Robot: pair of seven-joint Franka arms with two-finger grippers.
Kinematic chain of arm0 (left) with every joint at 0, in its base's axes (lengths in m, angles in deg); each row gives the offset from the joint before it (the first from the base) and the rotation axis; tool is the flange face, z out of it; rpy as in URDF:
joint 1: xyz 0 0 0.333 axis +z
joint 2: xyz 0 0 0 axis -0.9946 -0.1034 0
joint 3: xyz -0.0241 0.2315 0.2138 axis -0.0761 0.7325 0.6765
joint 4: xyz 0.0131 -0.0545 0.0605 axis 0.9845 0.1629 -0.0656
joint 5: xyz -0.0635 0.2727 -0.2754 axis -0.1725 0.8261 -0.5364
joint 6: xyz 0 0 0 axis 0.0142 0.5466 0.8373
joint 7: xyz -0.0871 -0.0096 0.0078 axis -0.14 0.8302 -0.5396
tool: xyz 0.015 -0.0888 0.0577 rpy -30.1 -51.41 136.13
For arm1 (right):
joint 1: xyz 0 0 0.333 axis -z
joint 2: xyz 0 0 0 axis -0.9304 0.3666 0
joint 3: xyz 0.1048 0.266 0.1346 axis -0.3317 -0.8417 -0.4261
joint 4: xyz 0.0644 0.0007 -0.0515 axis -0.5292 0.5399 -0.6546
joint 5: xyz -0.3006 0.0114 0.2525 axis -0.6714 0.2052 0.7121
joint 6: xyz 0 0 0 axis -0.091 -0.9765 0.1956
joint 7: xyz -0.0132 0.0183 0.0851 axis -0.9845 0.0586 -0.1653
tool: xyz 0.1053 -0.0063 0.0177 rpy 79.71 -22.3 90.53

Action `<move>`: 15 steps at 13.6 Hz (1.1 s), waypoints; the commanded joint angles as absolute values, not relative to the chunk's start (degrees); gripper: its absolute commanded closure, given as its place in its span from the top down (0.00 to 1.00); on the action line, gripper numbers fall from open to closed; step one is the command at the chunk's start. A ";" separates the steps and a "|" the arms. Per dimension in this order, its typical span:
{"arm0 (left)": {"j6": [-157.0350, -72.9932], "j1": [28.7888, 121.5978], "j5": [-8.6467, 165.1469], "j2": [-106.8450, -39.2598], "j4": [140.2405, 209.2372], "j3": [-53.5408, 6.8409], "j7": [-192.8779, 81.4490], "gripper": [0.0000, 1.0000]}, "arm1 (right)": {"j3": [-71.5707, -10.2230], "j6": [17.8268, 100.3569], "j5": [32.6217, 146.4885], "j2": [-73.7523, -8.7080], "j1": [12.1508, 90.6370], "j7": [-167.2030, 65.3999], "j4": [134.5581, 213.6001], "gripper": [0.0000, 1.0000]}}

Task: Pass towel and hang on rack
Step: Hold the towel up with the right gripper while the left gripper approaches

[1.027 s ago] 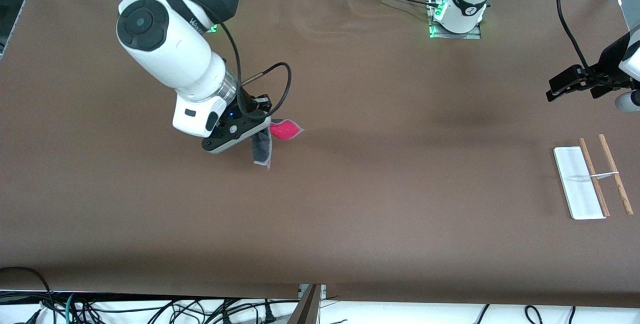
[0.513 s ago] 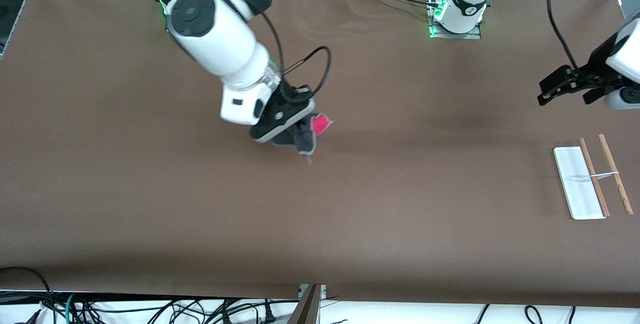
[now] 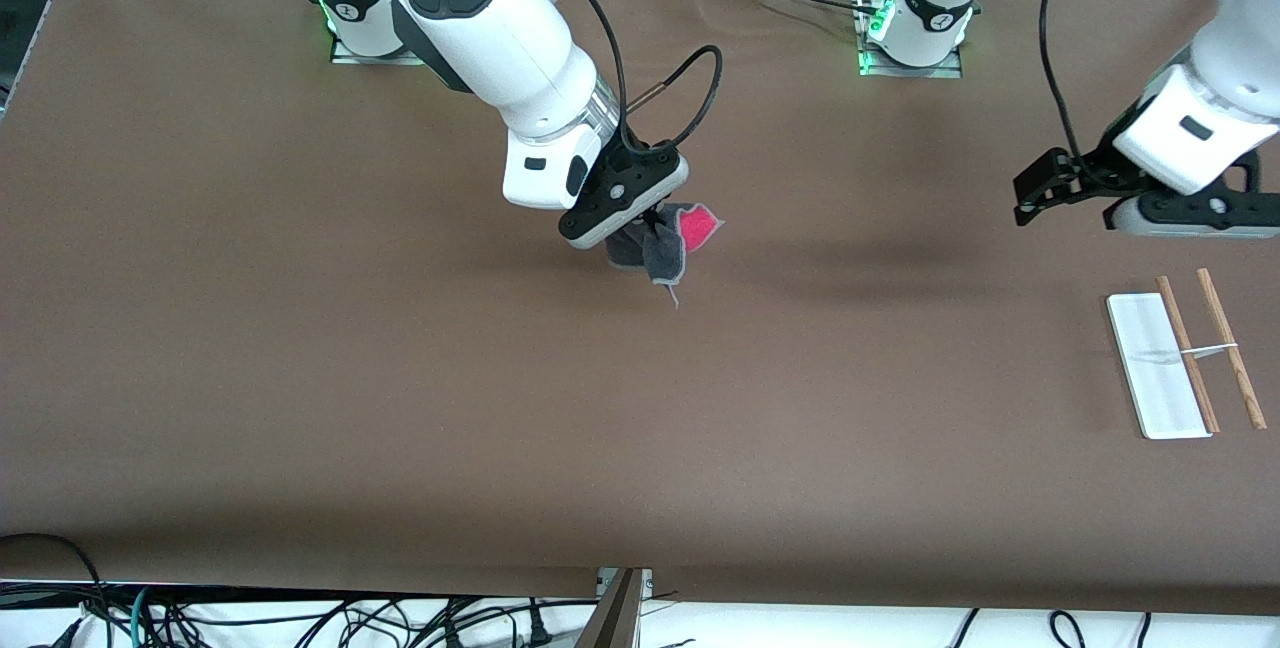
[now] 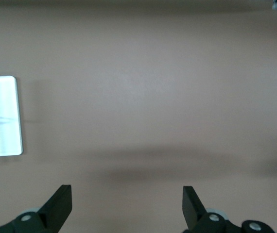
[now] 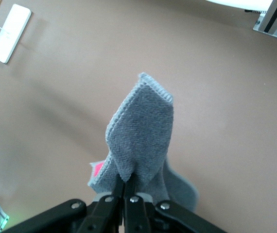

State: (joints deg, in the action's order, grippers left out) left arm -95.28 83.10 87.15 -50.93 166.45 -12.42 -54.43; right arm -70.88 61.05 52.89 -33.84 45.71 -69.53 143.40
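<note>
My right gripper [image 3: 655, 225] is shut on the towel [image 3: 665, 250] and holds it in the air over the middle of the table. The dark grey cloth hangs folded, with its pink-red underside [image 3: 697, 226] showing. In the right wrist view the towel [image 5: 141, 136] rises from my pinched right gripper [image 5: 127, 187]. The rack [image 3: 1160, 364] lies at the left arm's end of the table, with a white base and two wood rods [image 3: 1230, 348]. My left gripper [image 3: 1040, 190] is open and empty, up in the air over the table beside the rack. The left wrist view shows the rack's base [image 4: 2, 115].
Brown table cover [image 3: 640, 408] spans the whole surface. Both arm bases stand along the table's farthest edge. Cables lie below the table's nearest edge.
My right gripper has carried the towel toward the left arm's end of the table. My left arm has swung in and its gripper has moved toward the table's middle.
</note>
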 commanded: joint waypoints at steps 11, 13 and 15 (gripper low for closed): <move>-119.47 74.14 68.89 -54.98 182.51 -12.32 -77.86 1.00 | -71.22 67.57 53.59 -31.82 42.92 -71.58 142.12 0.00; -122.99 72.03 67.82 -57.27 182.69 -12.23 -84.54 1.00 | -71.31 67.75 53.59 -31.91 42.83 -71.58 142.03 0.00; -124.23 70.80 68.34 -57.80 182.87 -12.23 -91.05 1.00 | -71.31 68.18 53.59 -31.91 42.83 -71.49 142.03 0.00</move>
State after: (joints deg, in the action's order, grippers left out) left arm -122.78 72.56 69.22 -57.80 182.63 -12.90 -84.42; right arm -71.00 67.81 52.90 -32.26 43.06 -71.05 143.37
